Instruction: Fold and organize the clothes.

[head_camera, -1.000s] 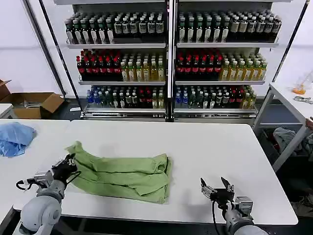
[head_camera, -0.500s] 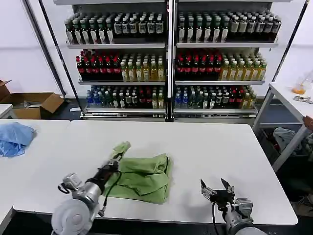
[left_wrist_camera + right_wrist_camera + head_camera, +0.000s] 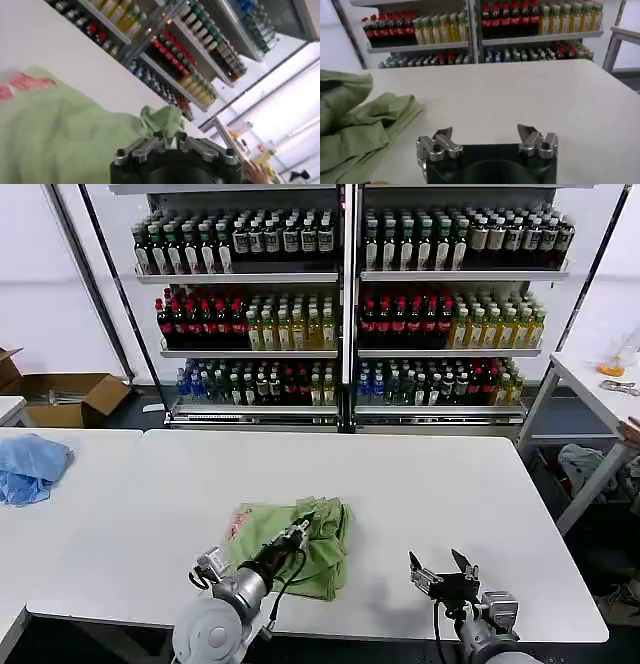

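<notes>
The clothes are one pale sage-green shirt (image 3: 318, 546), bunched in a folded heap near the front of the white table (image 3: 430, 484). A red-and-white printed patch (image 3: 239, 525) faces up on its left part. My left gripper (image 3: 298, 532) lies over the middle of the shirt, shut on a pinched fold of green fabric (image 3: 162, 119); the shirt (image 3: 60, 130) spreads below it, patch (image 3: 25, 82) at its edge. My right gripper (image 3: 440, 569) rests open near the table's front edge, to the right of the shirt and apart from it. In the right wrist view the gripper (image 3: 485, 135) holds nothing, with the shirt (image 3: 355, 120) off to one side.
A light blue cloth (image 3: 30, 466) lies on the adjoining table at far left. Shelves of bottles (image 3: 345, 304) stand behind the table. A cardboard box (image 3: 70, 396) sits on the floor at the left, and another table (image 3: 600, 384) stands at the right.
My left gripper has swept to the right across the table, carrying the shirt's left end over the rest. The shirt is now a shorter heap with the patch showing. The right arm stayed still.
</notes>
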Available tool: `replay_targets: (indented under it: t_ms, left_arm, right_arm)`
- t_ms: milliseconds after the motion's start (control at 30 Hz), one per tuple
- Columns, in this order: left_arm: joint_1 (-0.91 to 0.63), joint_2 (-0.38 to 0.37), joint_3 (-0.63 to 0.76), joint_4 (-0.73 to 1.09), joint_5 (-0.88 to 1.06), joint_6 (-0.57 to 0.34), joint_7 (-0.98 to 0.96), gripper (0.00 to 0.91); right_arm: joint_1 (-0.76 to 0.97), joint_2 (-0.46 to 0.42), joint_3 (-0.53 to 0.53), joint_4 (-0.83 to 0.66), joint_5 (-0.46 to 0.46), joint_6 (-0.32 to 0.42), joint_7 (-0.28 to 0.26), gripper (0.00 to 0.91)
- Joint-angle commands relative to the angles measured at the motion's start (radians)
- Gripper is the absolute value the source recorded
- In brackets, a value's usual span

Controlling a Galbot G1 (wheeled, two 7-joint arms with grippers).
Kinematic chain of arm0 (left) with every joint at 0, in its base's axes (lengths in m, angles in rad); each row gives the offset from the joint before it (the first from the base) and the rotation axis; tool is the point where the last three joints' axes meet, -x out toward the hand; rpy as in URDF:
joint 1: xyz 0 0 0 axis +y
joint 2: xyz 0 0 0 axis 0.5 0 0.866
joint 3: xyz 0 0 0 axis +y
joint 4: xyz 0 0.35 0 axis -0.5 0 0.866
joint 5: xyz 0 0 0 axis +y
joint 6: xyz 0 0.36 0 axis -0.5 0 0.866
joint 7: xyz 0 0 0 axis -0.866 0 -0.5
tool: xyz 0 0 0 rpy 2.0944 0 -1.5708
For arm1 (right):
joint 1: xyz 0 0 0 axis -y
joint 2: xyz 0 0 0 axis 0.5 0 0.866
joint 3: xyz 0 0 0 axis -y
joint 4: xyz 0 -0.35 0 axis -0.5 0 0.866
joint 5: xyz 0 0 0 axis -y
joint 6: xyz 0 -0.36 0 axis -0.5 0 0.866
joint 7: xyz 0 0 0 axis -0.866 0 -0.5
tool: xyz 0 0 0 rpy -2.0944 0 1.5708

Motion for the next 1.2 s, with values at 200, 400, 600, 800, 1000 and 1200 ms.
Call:
replay_targets:
  t_ms: [200,400,600,800,1000,1200]
  left_arm:
    - [0.045,-0.039,-0.051,-0.020,0.049,-0.014,0.085,0.907]
    - [0.091,0.052,-0.196,-0.001,0.283,-0.118,0.023,0.907]
    - [0.104,0.126,-0.260,0.073,0.387,-0.139,-0.012,0.907]
    - [0.074,0.118,-0.241,0.129,0.466,-0.119,-0.023,0.907]
    - [0.071,0.107,-0.203,0.130,0.427,-0.035,0.005,0.907]
    - [0.057,0.095,-0.173,0.124,0.380,0.010,0.048,0.907]
  right_arm:
    - [0.005,0.006,-0.010,0.002,-0.005,0.006,-0.002,0.907]
    - [0.010,0.004,-0.011,-0.001,-0.003,0.008,-0.004,0.907]
    - [0.015,0.002,-0.016,-0.007,-0.004,0.009,-0.004,0.907]
    - [0.021,0.002,-0.017,-0.010,-0.004,0.008,-0.003,0.907]
    - [0.015,-0.003,-0.007,-0.008,-0.001,0.009,-0.004,0.907]
    - [0.015,-0.006,-0.003,-0.007,0.001,0.009,-0.004,0.907]
